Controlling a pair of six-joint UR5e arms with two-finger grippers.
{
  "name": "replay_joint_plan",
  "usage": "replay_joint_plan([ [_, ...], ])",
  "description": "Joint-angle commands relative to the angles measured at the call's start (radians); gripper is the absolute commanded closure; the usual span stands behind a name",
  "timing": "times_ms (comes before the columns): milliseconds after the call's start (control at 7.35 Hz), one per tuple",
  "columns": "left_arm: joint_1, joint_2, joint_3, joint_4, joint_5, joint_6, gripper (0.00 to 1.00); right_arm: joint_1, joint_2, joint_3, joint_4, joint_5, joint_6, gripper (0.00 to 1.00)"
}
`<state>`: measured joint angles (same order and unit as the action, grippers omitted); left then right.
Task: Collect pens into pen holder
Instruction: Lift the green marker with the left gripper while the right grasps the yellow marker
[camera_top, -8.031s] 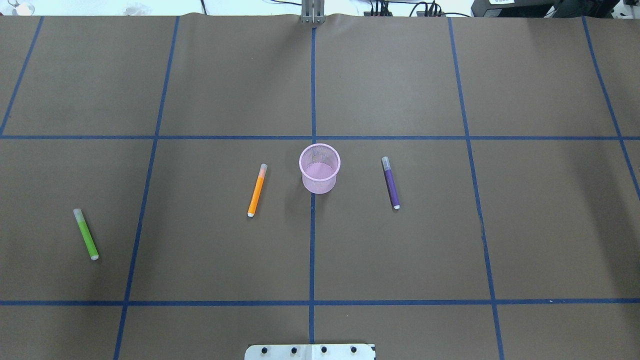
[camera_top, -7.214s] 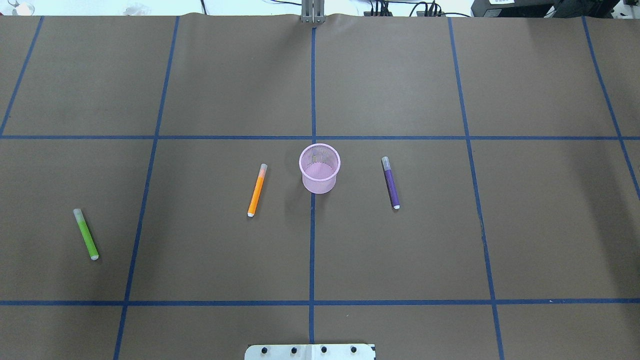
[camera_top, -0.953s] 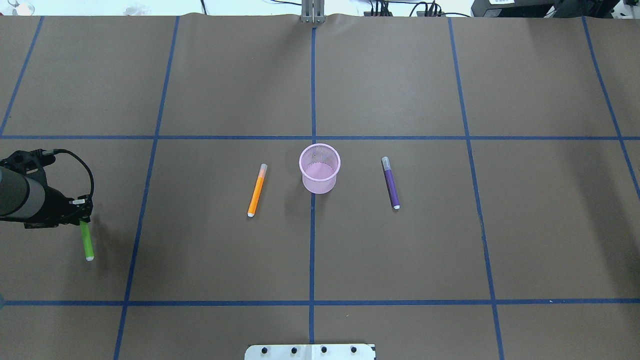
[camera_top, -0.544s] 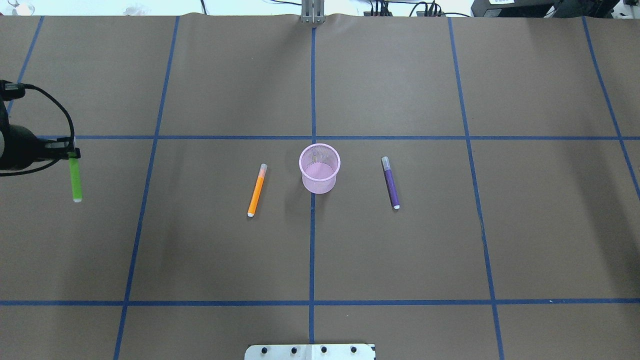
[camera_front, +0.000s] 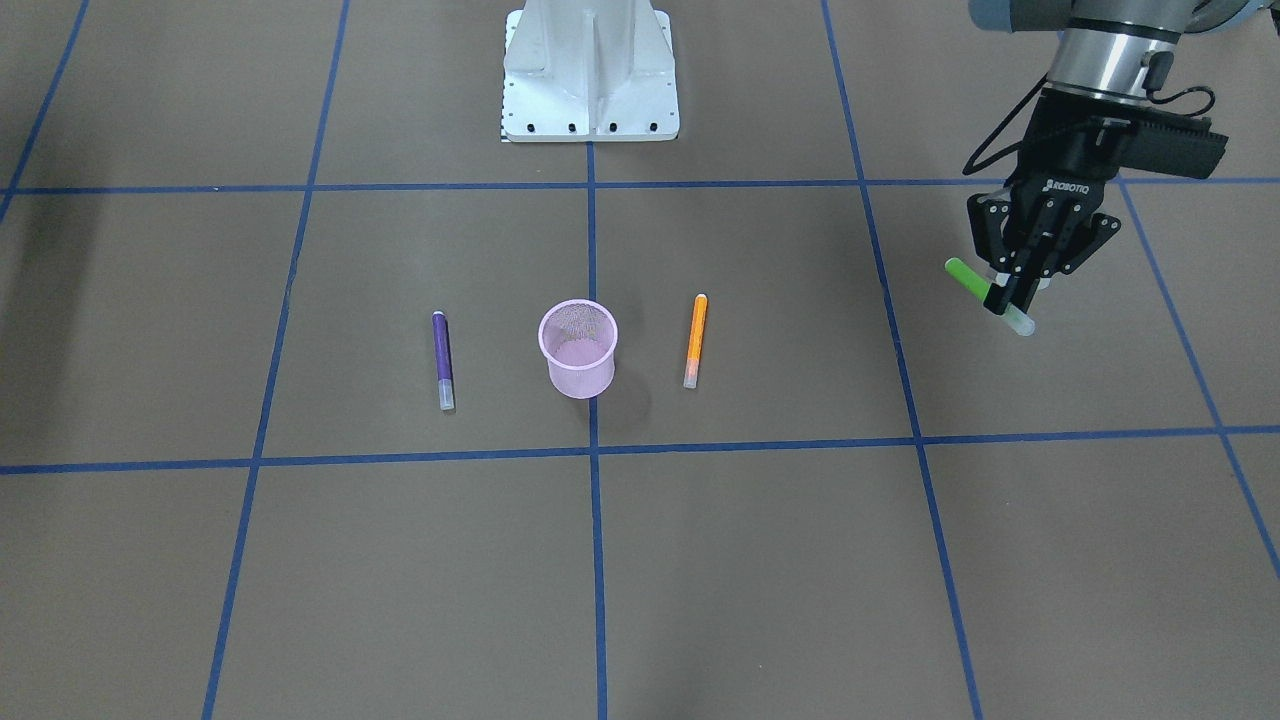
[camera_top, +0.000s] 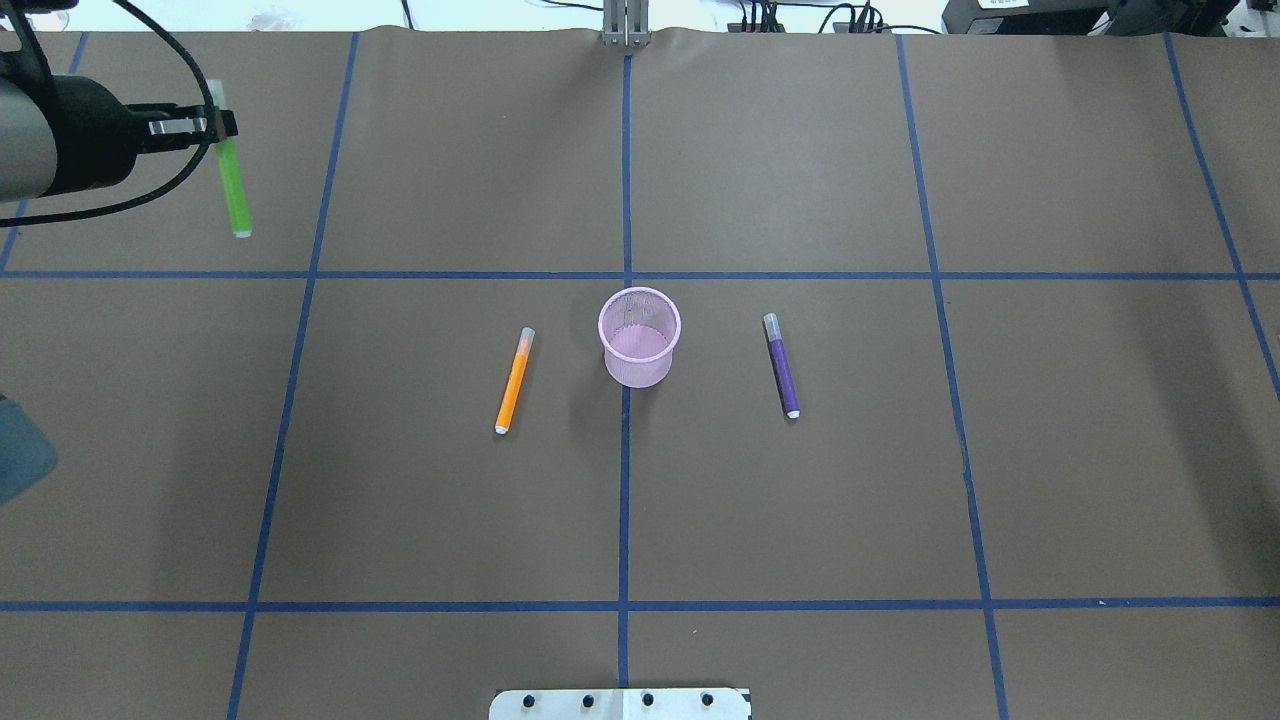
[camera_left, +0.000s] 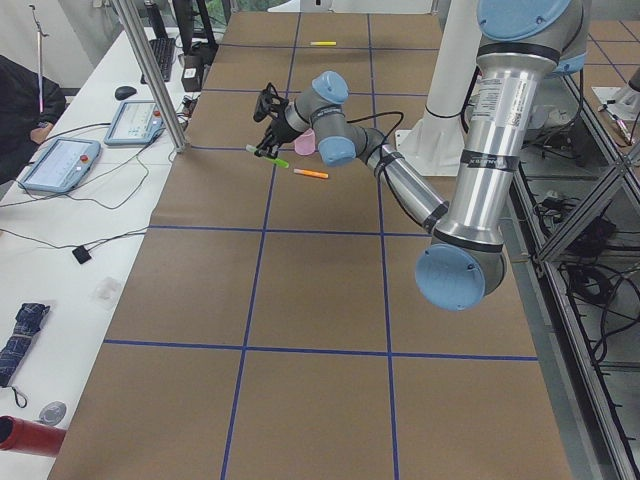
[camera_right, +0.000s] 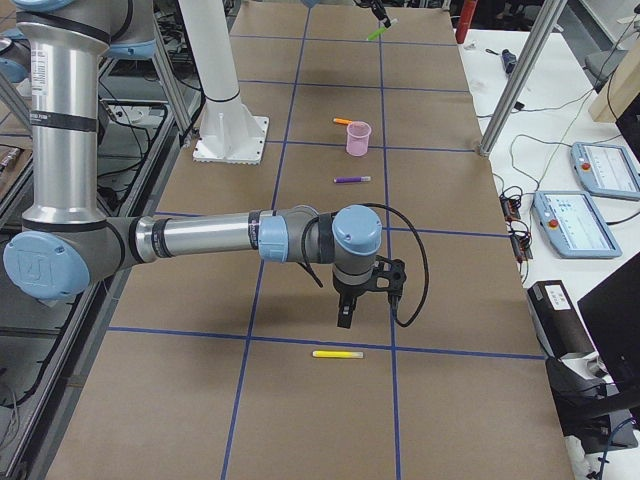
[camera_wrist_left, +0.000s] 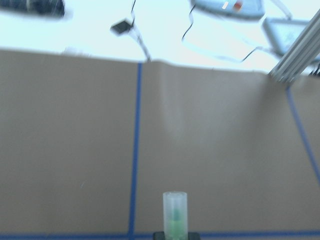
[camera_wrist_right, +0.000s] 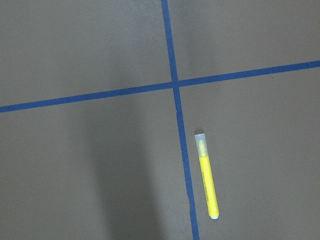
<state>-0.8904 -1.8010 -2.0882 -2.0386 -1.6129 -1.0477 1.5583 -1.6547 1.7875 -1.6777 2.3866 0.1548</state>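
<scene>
Moved since a second ago: green pen (camera_top: 235, 190), then low by the surface (camera_top: 900, 480) at the robot's left, now raised well clear of it with the left arm (camera_top: 45, 150)

Left jaws: clenched on the green pen just below its pale cap; the coloured barrel sticks out free, tilted in the front view

Meaning for the task, as judged: first pen is picked and in carry; drop into the holder not yet done

Pen holder (camera_top: 640, 338): upright at mid-surface, nothing in it; well apart from the held pen, off to the robot's right of it

Orange pen (camera_top: 514, 380): flat, near the holder on the robot's left side, not touching

Purple pen (camera_top: 781, 365): flat, near the holder on the robot's right side

Yellow pen (camera_wrist_right: 207, 175): flat, far out at the robot's right end, just beside a tape line

Right jaws: poised near the yellow pen; wide open, holding nothing
</scene>
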Motion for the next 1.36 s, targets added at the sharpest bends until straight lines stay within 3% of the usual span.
replay_joint_plan([
  [0, 0.089, -0.087, 0.004, 0.000, 0.124, -0.003, 1.00, -0.043, 0.010, -0.032, 0.000, 0.000, -0.007, 0.00],
  [136, 0.153, -0.119, 0.023, -0.002, 0.195, -0.006, 1.00, -0.050, 0.013, -0.042, 0.001, -0.009, -0.017, 0.00],
  [272, 0.166, -0.170, 0.054, -0.002, 0.220, -0.008, 1.00, -0.081, 0.015, -0.080, 0.063, -0.086, -0.024, 0.00],
  [408, 0.168, -0.184, 0.062, 0.000, 0.220, -0.006, 1.00, -0.101, 0.018, -0.202, 0.239, -0.142, -0.012, 0.00],
  [544, 0.188, -0.198, 0.063, 0.001, 0.222, -0.006, 1.00, -0.101, 0.035, -0.340, 0.423, -0.138, -0.003, 0.01],
  [681, 0.189, -0.217, 0.080, 0.001, 0.229, -0.006, 1.00, -0.116, 0.042, -0.420, 0.532, -0.138, 0.035, 0.01],
  [953, 0.199, -0.248, 0.111, 0.001, 0.241, -0.006, 1.00, -0.124, 0.043, -0.479, 0.604, -0.056, 0.037, 0.01],
  [1225, 0.203, -0.248, 0.122, 0.001, 0.242, -0.006, 1.00, -0.170, 0.053, -0.480, 0.609, -0.046, 0.069, 0.01],
])
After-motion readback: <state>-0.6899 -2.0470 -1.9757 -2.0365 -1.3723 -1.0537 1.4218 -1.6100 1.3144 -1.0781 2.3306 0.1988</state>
